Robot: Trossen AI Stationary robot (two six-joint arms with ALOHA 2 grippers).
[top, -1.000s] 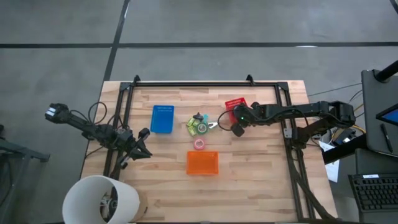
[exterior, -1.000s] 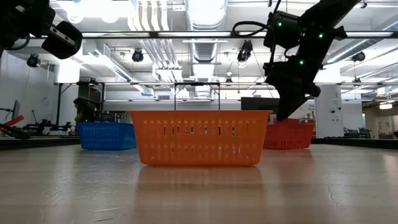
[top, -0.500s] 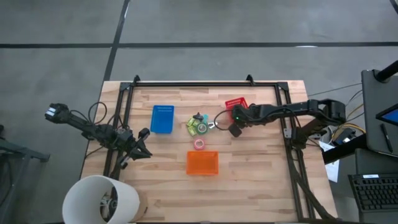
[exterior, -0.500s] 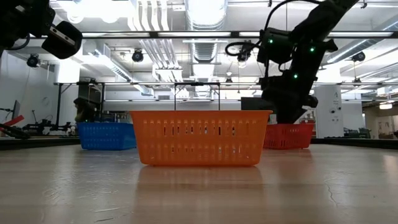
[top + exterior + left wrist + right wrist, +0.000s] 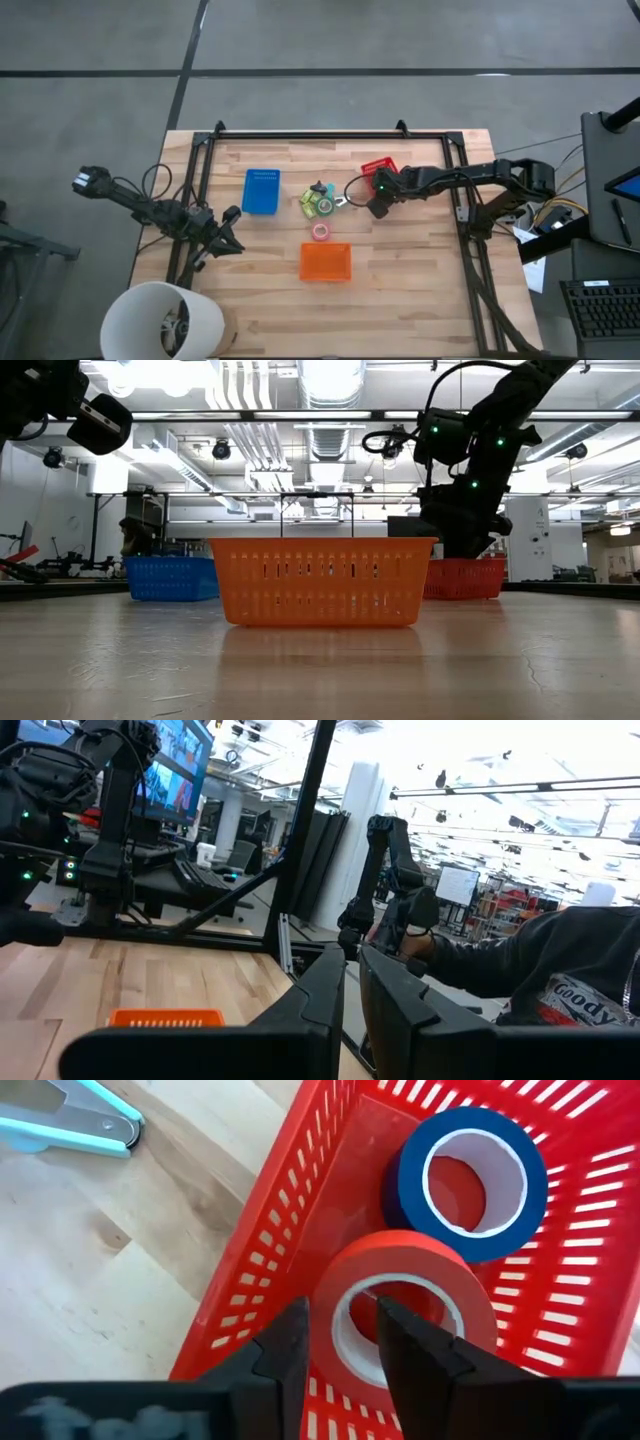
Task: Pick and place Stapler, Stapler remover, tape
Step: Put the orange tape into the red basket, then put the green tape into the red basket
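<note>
Overhead, the right tool (image 5: pixel 379 198) is held at the red basket (image 5: pixel 377 166), about two o'clock on the table (image 5: pixel 420 300), open over the red tape roll (image 5: pixel 405 1312); a blue tape roll (image 5: pixel 470 1180) lies inside. The left tool (image 5: pixel 350 990), pressed together, is parked at nine o'clock.

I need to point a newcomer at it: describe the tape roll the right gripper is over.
Find the red basket at the table's far right, under the right arm. Two rolls sit in it: a blue tape roll lying inside, and a red tape roll under the right gripper's open fingers. The one under the gripper is red, not blue.
</note>
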